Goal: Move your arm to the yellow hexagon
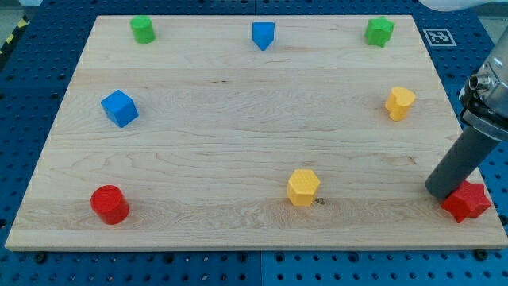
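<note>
The yellow hexagon (303, 187) sits near the view's bottom, a little right of centre, on the wooden board (238, 143). My tip (441, 192) rests on the board at the lower right, far to the right of the hexagon. It stands right beside a red star block (467, 202), touching or nearly touching its left side. A second yellow block (400, 103) lies at the right, above my tip.
A red cylinder (109, 204) is at the lower left. A blue cube (119, 108) is at the left. Along the top edge are a green block (143, 29), a blue block (263, 35) and a green star-like block (379, 32).
</note>
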{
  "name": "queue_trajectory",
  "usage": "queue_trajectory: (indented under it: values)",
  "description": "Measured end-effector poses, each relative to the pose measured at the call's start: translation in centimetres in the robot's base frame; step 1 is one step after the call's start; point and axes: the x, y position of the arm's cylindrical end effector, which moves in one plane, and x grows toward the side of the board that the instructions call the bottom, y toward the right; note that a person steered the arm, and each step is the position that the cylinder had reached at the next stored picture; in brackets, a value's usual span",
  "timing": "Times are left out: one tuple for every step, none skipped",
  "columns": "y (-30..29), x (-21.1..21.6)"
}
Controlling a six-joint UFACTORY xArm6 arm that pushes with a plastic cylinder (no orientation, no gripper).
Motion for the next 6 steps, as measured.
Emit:
queue_trajectory:
  values:
    - [-0.1,-0.2]
    - [-3.6,-1.2]
    - [-4.9,-1.2]
    - [-5.7,-2.1]
    - [-9.9,-5.2]
    - [-16.5,-6.1]
